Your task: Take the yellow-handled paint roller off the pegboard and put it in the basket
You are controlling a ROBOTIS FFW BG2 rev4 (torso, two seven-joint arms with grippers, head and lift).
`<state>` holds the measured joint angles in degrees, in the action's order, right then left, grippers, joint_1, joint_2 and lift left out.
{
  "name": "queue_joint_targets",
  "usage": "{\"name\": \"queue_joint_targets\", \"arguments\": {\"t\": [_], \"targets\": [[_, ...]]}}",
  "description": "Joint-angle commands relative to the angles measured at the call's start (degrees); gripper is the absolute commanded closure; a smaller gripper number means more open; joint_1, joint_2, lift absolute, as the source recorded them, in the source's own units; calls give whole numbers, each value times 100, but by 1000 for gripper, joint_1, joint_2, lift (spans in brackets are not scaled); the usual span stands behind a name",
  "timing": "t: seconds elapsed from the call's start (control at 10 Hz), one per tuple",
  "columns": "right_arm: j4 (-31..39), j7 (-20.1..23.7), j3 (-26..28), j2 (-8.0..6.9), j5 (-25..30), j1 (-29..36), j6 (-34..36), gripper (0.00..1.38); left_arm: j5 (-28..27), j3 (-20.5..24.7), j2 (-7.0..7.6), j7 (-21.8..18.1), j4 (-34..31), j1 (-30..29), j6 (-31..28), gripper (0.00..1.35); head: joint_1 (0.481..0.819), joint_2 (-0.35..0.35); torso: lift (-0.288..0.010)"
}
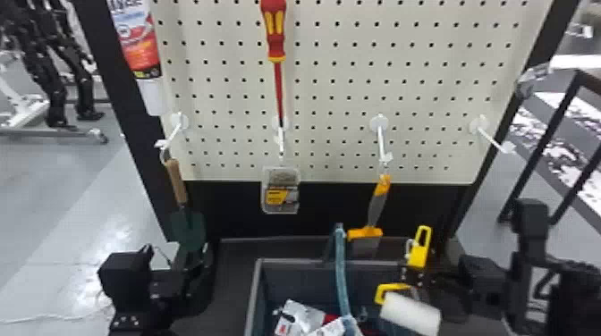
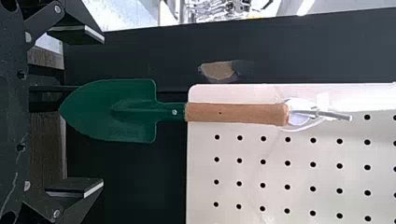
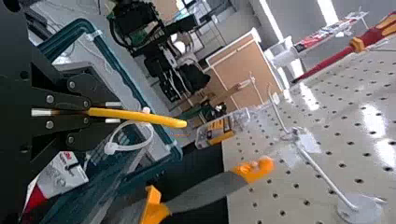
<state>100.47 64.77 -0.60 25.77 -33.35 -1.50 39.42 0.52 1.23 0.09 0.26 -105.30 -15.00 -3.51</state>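
From where I'm standing, the right gripper (image 1: 413, 276) is clenched on the yellow-handled paint roller (image 1: 409, 313), which is up above the right side of the basket (image 1: 254, 292), while the left gripper (image 1: 179, 258), fingers spread apart, is off to the basket's left.

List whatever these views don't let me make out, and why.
Screwdriver, head view: handle end cut off by the top edge.
Yellow handle, right wrist view: gripped part hidden by the right gripper.
Basket, head view: near side cut off by the bottom edge; floor partly hidden under white packets.
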Motion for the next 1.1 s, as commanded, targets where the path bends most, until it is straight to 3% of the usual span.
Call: {"name": "queue_joint_targets", "arguments": {"t": [0.0, 0.6, 0.7, 0.8, 0.9, 1.0], "targets": [[-362, 18, -467, 51, -180, -246, -163, 1204, 10, 0, -24, 0, 9, -3, 9, 216, 549, 0, -100], [-1697, 361, -1363, -142, -251, -729, -637, 1202, 36, 0, -24, 0, 53, -3, 35, 216, 549, 0, -100], [-1715, 352, -1363, -160, -233, -747, -637, 1004, 36, 0, -24, 0, 53, -3, 44, 216, 549, 0, -100], [-1706, 352, -1355, -160, -224, -782, -681, 421, 45, 0, -24, 0, 53, -3, 44, 214, 549, 0, -100], [-1680, 352, -1337, -151, -198, -808, -681, 35, 45, 0, -24, 0, 53, -3, 44, 214, 549, 0, -100], [-1680, 343, -1311, -142, -189, -808, -717, 76, 45, 0, -24, 0, 53, -3, 53, 216, 549, 0, -100]]}}
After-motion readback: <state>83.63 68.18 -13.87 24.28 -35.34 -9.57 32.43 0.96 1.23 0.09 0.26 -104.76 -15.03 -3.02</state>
